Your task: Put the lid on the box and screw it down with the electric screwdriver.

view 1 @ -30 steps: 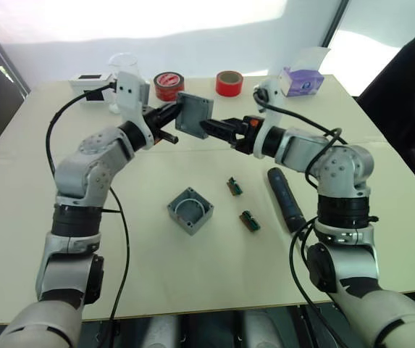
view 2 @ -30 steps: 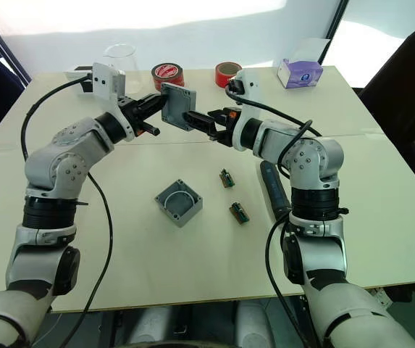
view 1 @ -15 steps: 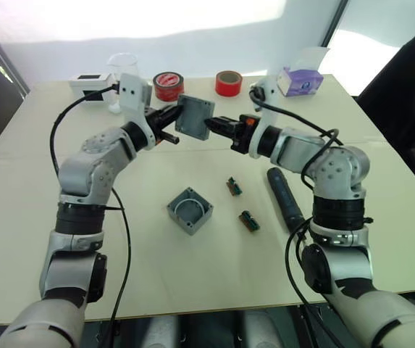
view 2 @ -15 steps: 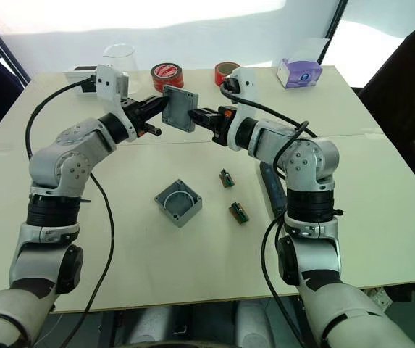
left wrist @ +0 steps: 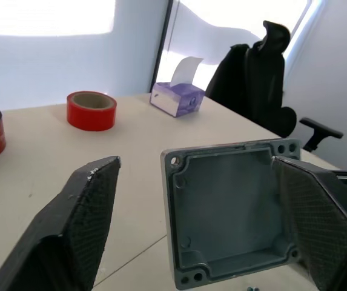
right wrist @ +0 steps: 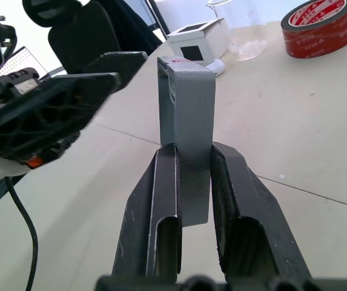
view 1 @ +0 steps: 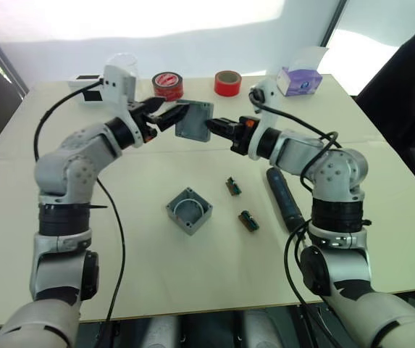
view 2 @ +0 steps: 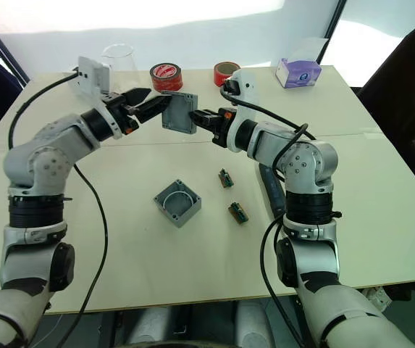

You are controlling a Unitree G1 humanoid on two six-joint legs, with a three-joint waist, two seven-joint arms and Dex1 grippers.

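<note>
1. In the head views we see the lid (view 1: 194,120) held up in the air over the far half of the desk (view 1: 142,261), standing on edge. The right gripper (view 1: 214,125) pinches its rim from the right. The left gripper (view 1: 165,114) sits at the lid's other side with its fingers spread; we cannot make out from here whether either one touches the metal.

2. Also in the head views, the box (view 1: 190,211) rests open side up near the middle of the desk, with no lid on it. The electric screwdriver (view 1: 285,199) lies flat toward the desk's right edge, partly hidden behind the right arm. Two small green parts (view 1: 235,186) lie between box and screwdriver, too small for us to identify. Along the far edge stand two rolls of red tape (view 1: 169,85), a glass beaker (view 2: 119,58), a white box (view 1: 87,80) partly hidden by the left arm, and a purple tissue box (view 1: 300,80).

3. In the left wrist view we look into the lid's hollow inside, screw holes at its corners. The left fingers (left wrist: 79,221) stand wide apart: one is well clear of the lid, while the other overlaps its far edge, contact unclear.

4. In the right wrist view we see the lid edge-on, its lower part clamped between the two right fingers (right wrist: 158,212) and visible there.
</note>
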